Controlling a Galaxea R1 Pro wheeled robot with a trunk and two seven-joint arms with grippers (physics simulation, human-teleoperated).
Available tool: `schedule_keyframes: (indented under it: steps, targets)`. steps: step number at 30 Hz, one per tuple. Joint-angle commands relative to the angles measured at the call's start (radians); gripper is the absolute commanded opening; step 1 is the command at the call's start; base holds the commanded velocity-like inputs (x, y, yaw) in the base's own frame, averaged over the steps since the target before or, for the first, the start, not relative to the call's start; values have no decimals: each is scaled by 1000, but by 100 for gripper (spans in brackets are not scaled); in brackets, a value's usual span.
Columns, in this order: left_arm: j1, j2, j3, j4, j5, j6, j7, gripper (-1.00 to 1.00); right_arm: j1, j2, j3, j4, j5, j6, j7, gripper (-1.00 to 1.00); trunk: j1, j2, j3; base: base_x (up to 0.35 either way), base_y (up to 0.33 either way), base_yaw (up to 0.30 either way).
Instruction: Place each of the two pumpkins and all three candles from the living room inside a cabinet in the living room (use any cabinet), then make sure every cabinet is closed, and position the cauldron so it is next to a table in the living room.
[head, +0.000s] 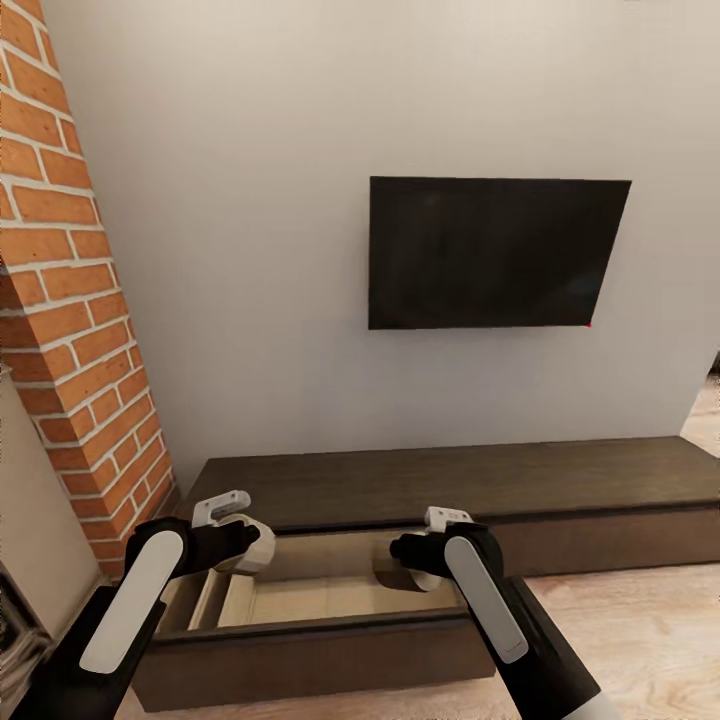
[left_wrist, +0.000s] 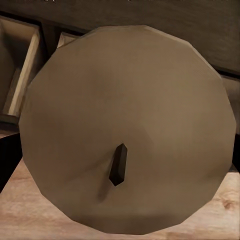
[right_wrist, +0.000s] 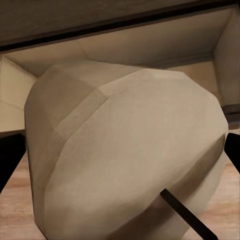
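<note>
I hold a stubby grey-beige candle (left_wrist: 127, 130) with a dark wick in my left pincer (head: 240, 540), clamped around it, and a second grey-beige candle (right_wrist: 125, 155) gripped the same way in my right pincer (head: 420, 565). Both hang over the pulled-out drawer (head: 320, 600) with its pale beige inside, part of the long, low dark brown wooden cabinet (head: 450, 485). It stands on a light wood floor (head: 640, 630) against a plain grey wall (head: 250, 250). A black flat screen (head: 490, 250) hangs above; a red brick column (head: 80, 330) rises at my left.
</note>
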Motion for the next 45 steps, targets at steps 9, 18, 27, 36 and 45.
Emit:
schedule_keyframes:
  steps: [9, 18, 27, 36, 45]
  targets:
    - [-1, 1, -2, -1, 8, 2, 8, -100, -1, 1, 2, 0, -7, 2, -12, -100, 0, -1, -1, 19, 1, 32]
    - [-1, 1, -3, 3, 3, 1, 9, -100, -1, 2, 2, 7, -7, 2, -13, -100, 0, -1, -1, 0, -61, 88]
    - [-1, -15, -115, 9, -4, -2, 46, -100, 0, 33, 28, 27, 4, -3, -46, -100, 0, -1, -1, 0, -7, 2]
    - [-1, -85, -134, 14, -98, -3, 127, -100, -4, 75, 109, 112, 6, -120, -162, -100, 0, -1, -1, 0, 0, 0]
    - [-1, -91, -134, 16, -108, -3, 132, -100, -5, 86, 160, 109, 7, -179, -202, -100, 0, -1, -1, 0, 0, 0]
